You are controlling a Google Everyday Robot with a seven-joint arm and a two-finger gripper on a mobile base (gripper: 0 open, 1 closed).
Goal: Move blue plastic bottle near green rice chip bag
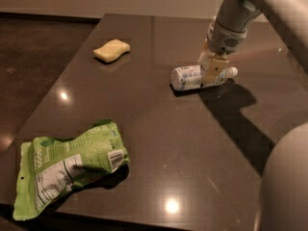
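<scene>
The blue plastic bottle (187,77) lies on its side on the dark table (159,143) at the back right, with its white cap pointing right. My gripper (210,72) comes down from the upper right and is closing. It straddles the bottle near its neck, one finger in front of it and one behind. The green rice chip bag (67,165) lies crumpled at the table's front left corner, far from the bottle, with its white nutrition panel and barcode facing up.
A yellow sponge (111,50) lies at the back left of the table. The table's left edge runs diagonally beside the dark floor (33,57). Part of my arm (284,186) fills the lower right corner.
</scene>
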